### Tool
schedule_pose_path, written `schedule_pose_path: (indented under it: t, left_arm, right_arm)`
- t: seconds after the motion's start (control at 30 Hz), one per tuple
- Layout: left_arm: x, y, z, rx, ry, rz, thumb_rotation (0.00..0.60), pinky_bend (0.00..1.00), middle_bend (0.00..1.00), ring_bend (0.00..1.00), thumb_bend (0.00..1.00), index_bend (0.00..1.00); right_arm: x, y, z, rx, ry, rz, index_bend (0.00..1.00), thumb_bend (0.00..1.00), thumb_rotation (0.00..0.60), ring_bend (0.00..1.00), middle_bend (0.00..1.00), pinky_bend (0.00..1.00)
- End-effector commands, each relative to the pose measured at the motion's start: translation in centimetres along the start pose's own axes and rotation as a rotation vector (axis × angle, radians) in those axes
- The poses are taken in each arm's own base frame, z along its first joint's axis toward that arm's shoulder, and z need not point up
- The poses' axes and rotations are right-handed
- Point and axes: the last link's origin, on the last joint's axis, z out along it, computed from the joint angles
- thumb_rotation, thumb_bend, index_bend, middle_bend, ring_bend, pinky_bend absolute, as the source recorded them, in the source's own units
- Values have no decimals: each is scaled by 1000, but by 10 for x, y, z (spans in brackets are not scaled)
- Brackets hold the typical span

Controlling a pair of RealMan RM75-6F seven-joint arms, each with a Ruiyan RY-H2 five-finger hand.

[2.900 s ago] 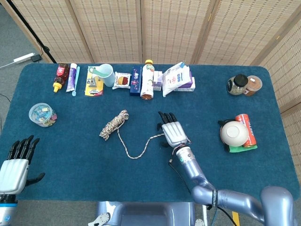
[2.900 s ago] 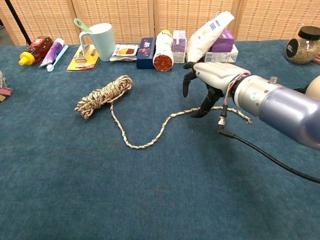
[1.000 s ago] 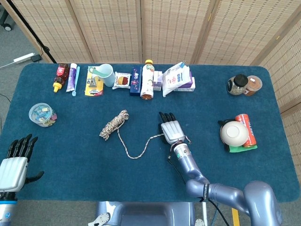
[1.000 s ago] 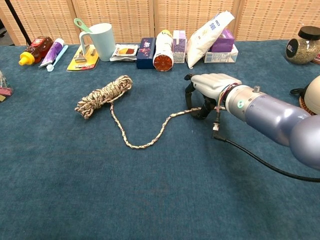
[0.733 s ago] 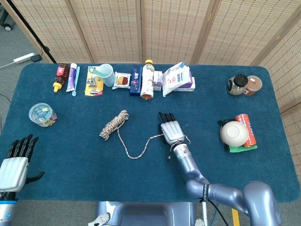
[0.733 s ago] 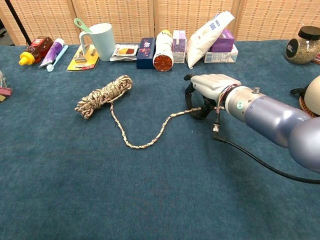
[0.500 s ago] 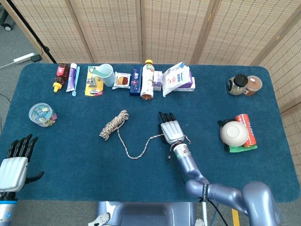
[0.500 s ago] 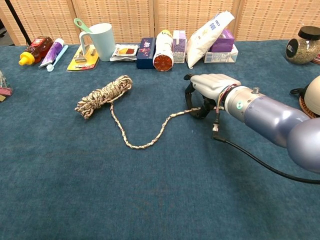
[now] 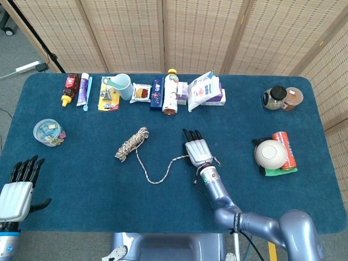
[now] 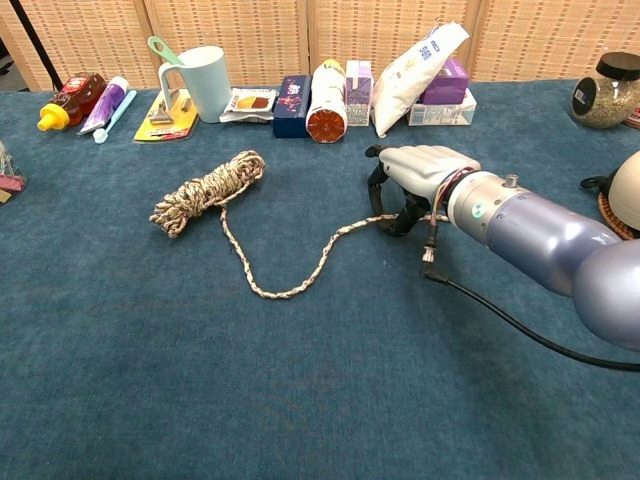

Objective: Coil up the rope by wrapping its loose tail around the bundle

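Since a second ago the right hand (image 10: 420, 172) has edged slightly left, fingers (image 10: 377, 186) curled down over the rope (image 10: 205, 188) tail's end; whether they grasp it I cannot tell. Its bundle lies mid-table. Left hand (image 9: 17, 190) hovers spread, empty. A mug (image 10: 203, 82) holds a green utensil (image 10: 160, 48).

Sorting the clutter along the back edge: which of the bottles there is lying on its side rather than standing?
The white bottle with the orange cap, in mid-row beside the dark blue box, cap away from the chest camera. The small brown sauce bottle at far left seems to lie flat too.
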Motion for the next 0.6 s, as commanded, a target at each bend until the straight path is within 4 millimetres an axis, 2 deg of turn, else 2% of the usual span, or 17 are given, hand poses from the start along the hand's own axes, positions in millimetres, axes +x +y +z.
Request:
schedule_pose_path:
  t: [0.03, 0.2, 0.37, 0.43, 0.6]
  left_arm:
    - [0, 0, 0, 1, 0, 1, 600, 0, 0, 0, 99, 0]
    - [-2, 1, 3, 0, -12, 1, 600, 0, 0, 0, 99, 0]
    - [-3, 8, 16, -28, -21, 14, 600, 0, 0, 0, 98, 0]
    - [-6, 12, 24, -39, -47, 14, 600, 0, 0, 0, 98, 0]
    - [-7, 29, 59, -73, -62, -5, 600, 0, 0, 0, 99, 0]
  right_arm:
    - [3, 0, -1, 2, 8, 0, 600, 483, 600, 0, 0, 0]
    - [7, 3, -4, -1, 19, 4, 611, 506, 600, 0, 0, 0]
    - [16, 12, -11, -5, 37, 2, 616, 514, 600, 0, 0, 0]
    - [20, 17, -14, -10, 43, 4, 618, 518, 600, 0, 0, 0]
    - [36, 31, -26, -21, 80, -10, 619, 522, 600, 0, 0, 0]
